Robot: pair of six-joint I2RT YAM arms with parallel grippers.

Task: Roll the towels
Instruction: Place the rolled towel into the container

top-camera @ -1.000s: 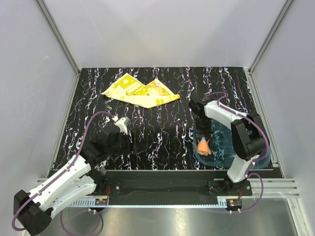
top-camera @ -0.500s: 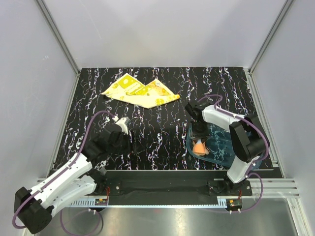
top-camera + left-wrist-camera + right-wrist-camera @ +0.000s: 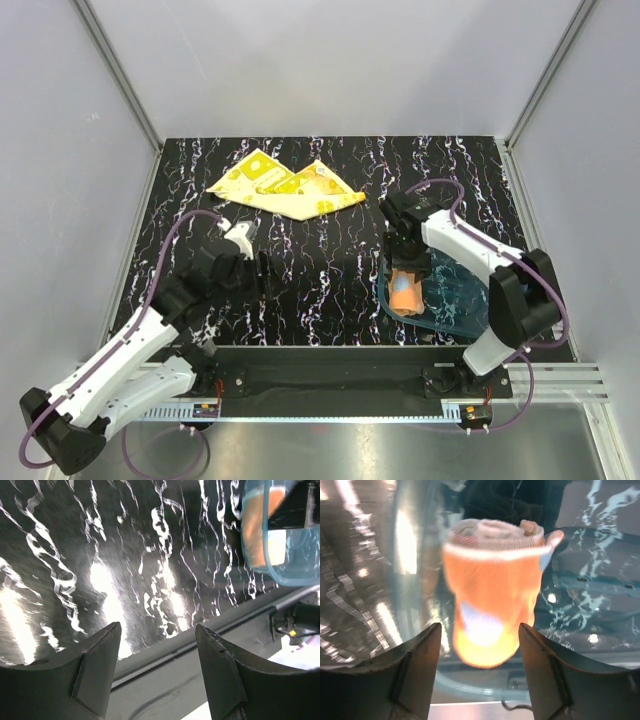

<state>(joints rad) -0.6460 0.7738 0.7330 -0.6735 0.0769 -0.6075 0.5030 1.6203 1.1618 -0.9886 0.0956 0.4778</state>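
The orange towel (image 3: 492, 617) is rolled up and lies in the blue tray (image 3: 462, 300) on my right side. My right gripper (image 3: 405, 262) hangs just above the roll, jaws wide apart, holding nothing. The yellow towel (image 3: 285, 188) lies flat and unrolled at the far side of the table (image 3: 320, 270). My left gripper (image 3: 156, 672) floats over bare table, jaws wide and empty.

text: none legible | labels: none | numbers: none | signs: none
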